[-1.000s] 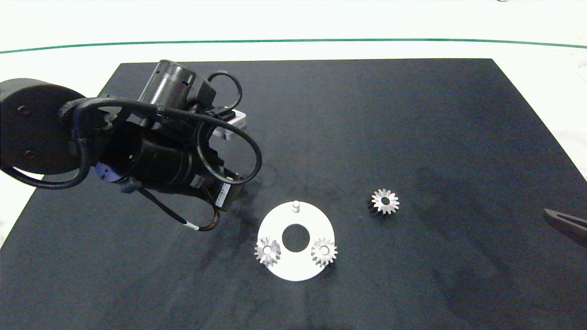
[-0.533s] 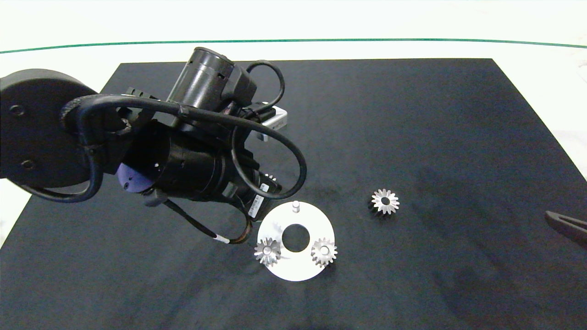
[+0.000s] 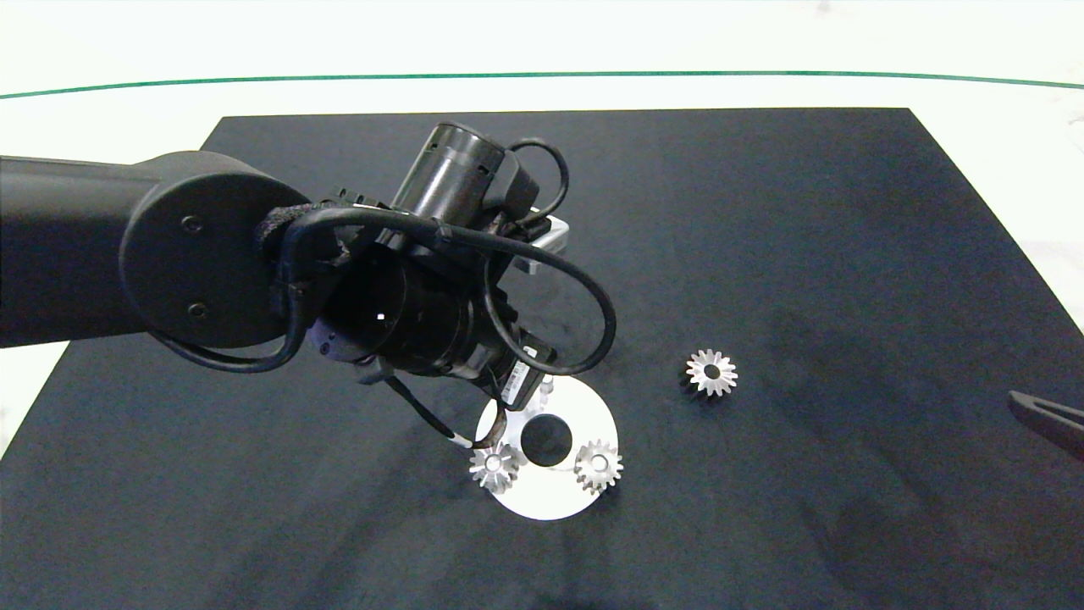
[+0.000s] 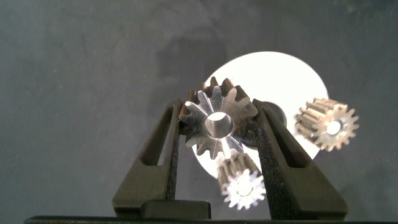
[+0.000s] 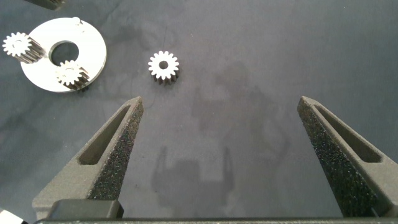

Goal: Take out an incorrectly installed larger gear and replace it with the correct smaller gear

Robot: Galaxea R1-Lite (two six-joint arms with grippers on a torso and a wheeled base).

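Note:
My left gripper (image 4: 217, 118) is shut on the smaller gear (image 4: 205, 134), a shiny silver spur gear with a round centre hole, held by its teeth between both pads. It hangs just above the white round plate (image 4: 292, 68). In the head view the left arm (image 3: 406, 313) covers the plate's (image 3: 589, 407) far-left part and hides the held gear. Two small gears (image 3: 494, 466) (image 3: 599, 464) sit on the plate's near side. The larger gear (image 3: 711, 373) lies flat on the black mat, right of the plate. My right gripper (image 5: 221, 102) is open and empty near the mat's right edge.
A black mat (image 3: 762, 212) covers the white table. The plate has a round hole (image 3: 546, 440) in its middle. A green line (image 3: 542, 74) runs across the table beyond the mat. One right finger (image 3: 1046, 419) pokes in at the right edge.
The left arm has swung right and forward from the mat's left side, carrying the gear. It now hangs over the plate's far-left part. The right gripper and the loose gear have not moved.

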